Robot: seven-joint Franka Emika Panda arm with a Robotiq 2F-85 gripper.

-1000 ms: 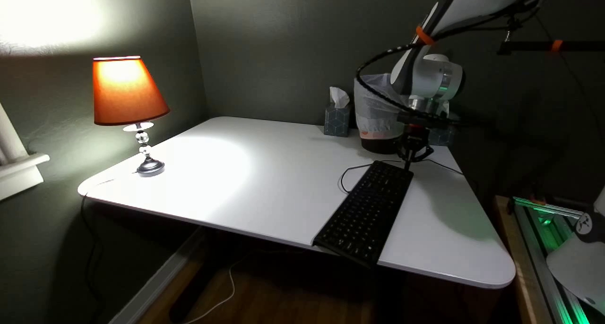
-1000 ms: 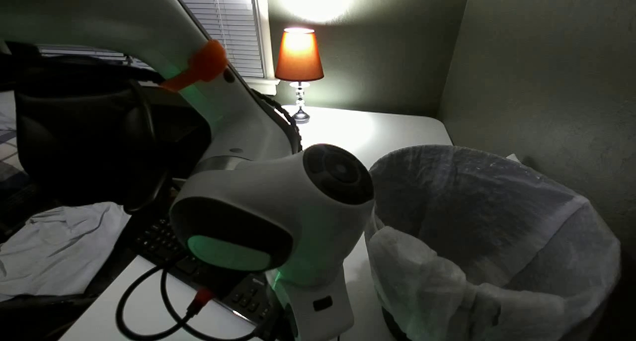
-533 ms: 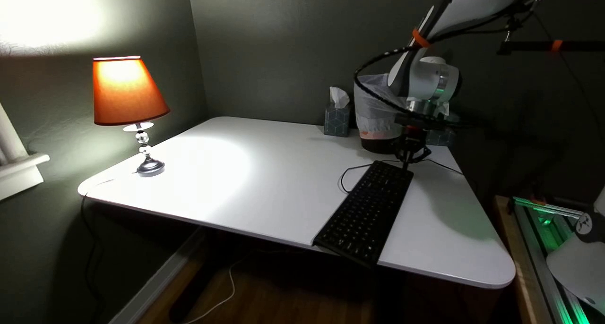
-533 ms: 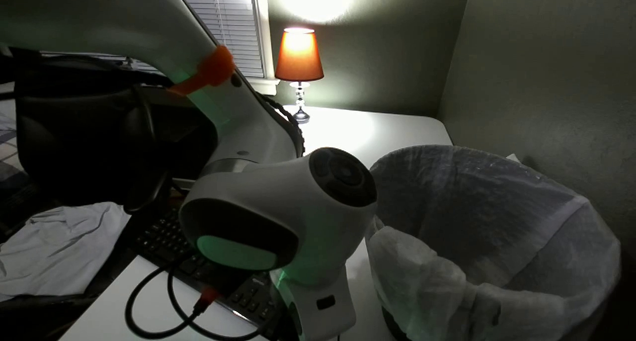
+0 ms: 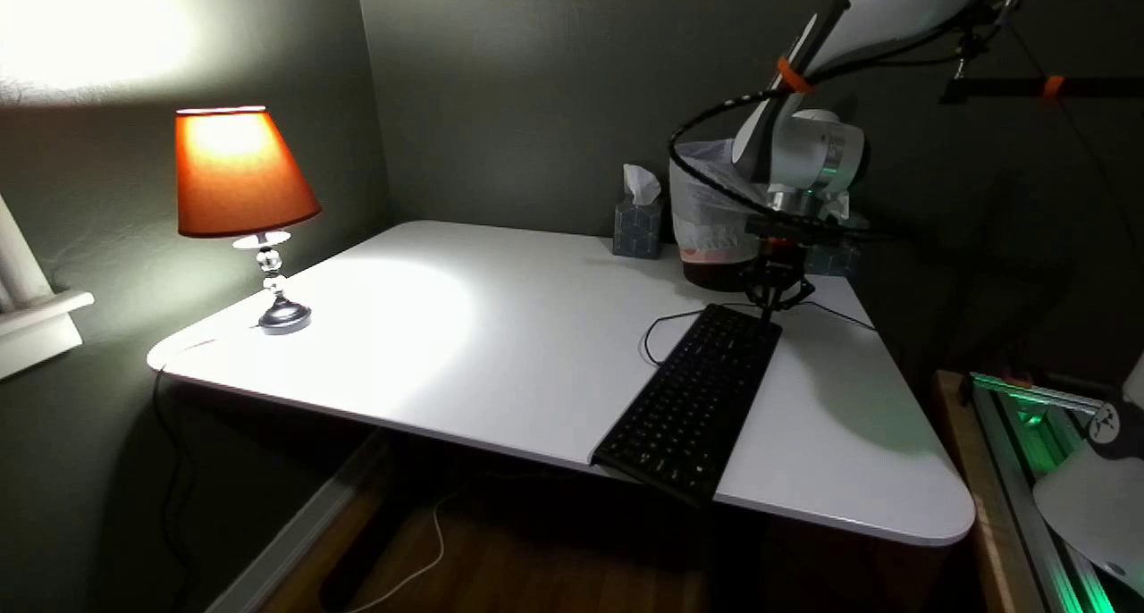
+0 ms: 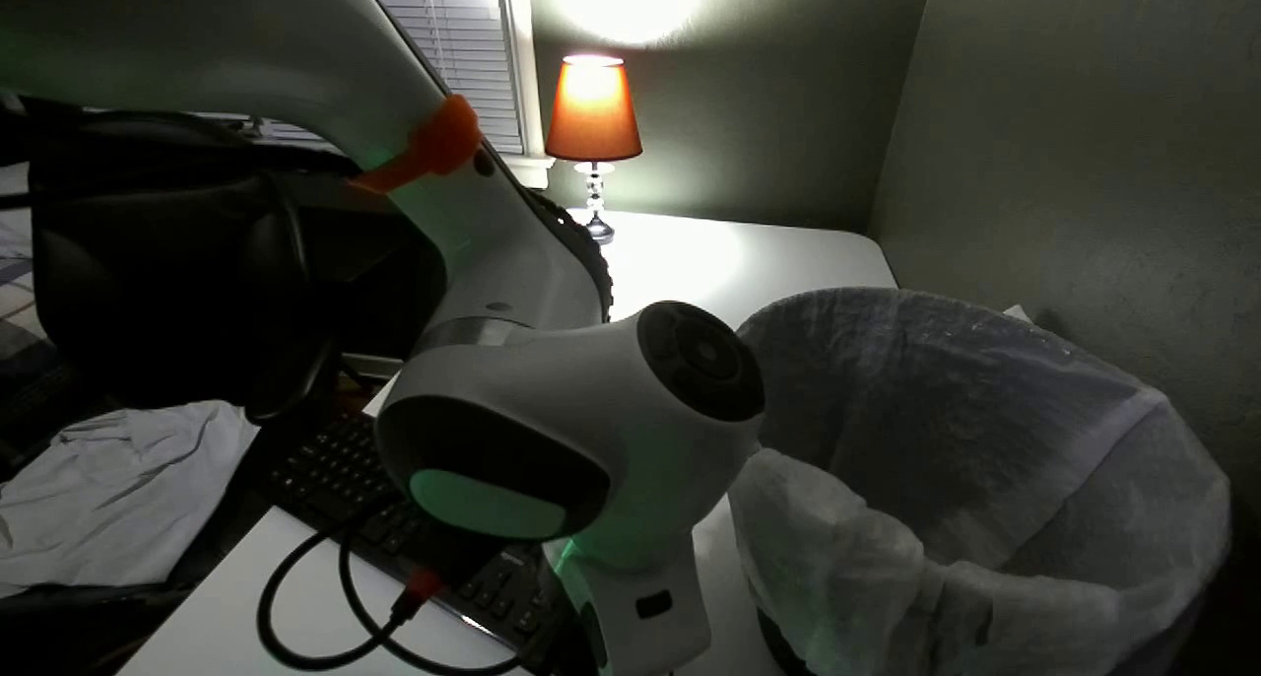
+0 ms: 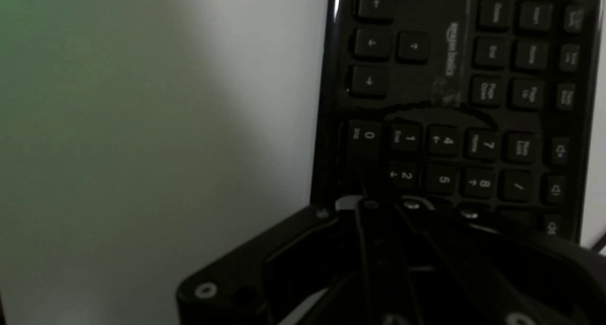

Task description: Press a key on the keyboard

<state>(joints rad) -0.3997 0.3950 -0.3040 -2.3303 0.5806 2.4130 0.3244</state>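
The long black keyboard [image 5: 693,398] lies on the white table, one end jutting past the table's front edge. It also shows partly behind the arm in an exterior view [image 6: 330,474] and in the wrist view [image 7: 412,109]. My gripper [image 5: 767,316] is shut and empty, pointing down at the keyboard's number-pad end. In the wrist view, the dark fingertips [image 7: 374,190] are over the lower part of the 0 key [image 7: 364,140], beside the 2 key [image 7: 403,175]. I cannot tell whether they touch a key. The arm hides the fingers in an exterior view.
A lined trash bin [image 5: 715,202] stands close behind the gripper, also large in an exterior view [image 6: 946,439]. A tissue box [image 5: 636,229] is beside it. A lit lamp [image 5: 241,175] stands on the table's far side. The keyboard's thin cable [image 5: 657,327] loops on the table [image 5: 500,327].
The arm and gripper have shifted slightly, leftward in an exterior view, with the fingertips now over the keyboard's edge area. The keyboard has not moved.
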